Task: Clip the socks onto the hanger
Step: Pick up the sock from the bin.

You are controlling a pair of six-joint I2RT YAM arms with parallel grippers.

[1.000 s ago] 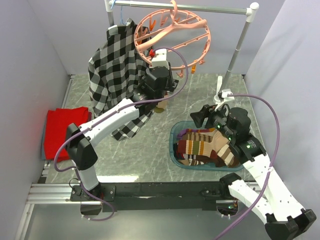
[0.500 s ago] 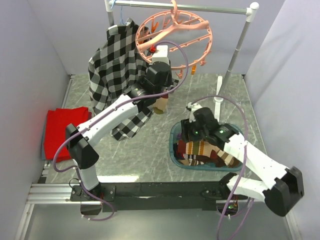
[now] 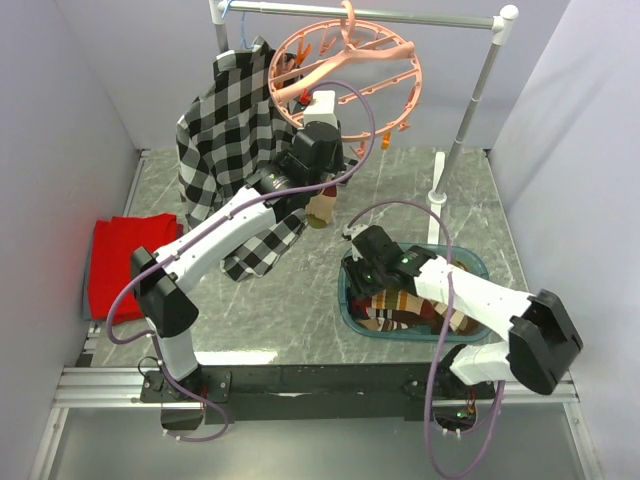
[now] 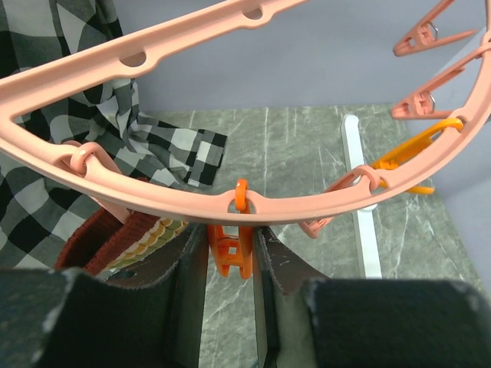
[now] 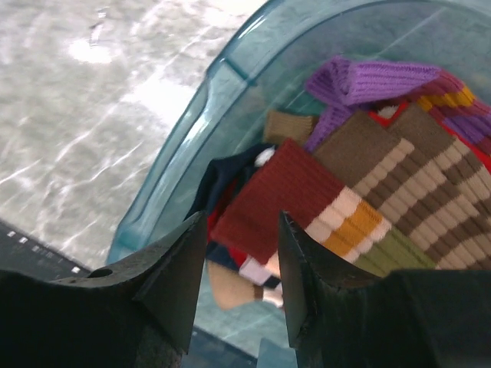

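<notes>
The salmon-pink hanger (image 3: pixel 400 70) hangs from the rail at the back. In the left wrist view its ring (image 4: pixel 153 195) crosses just above my left gripper (image 4: pixel 230 257), which is shut on an orange clip (image 4: pixel 230 245) dangling from the ring. A striped sock (image 4: pixel 126 239) hangs just left of that clip; it also shows in the top view (image 3: pixel 320 208). My left gripper (image 3: pixel 305 108) is under the ring's near side. My right gripper (image 5: pixel 242 253) is open, its jaws on either side of the maroon cuff of a striped sock (image 5: pixel 284 192) in the heap of socks (image 3: pixel 400 305).
The socks lie in a teal basin (image 3: pixel 470 262) at the front right, its wall close to my right fingers (image 5: pixel 192 130). A black-and-white plaid shirt (image 3: pixel 225 140) hangs on the grey rail (image 3: pixel 420 15). A red cloth (image 3: pixel 120 260) lies at the left. The rail's white foot (image 4: pixel 359 192) crosses the tabletop.
My right arm has swung left and down, bringing its open gripper to the left end of the basin over the socks. My left gripper stayed under the hanger ring.
</notes>
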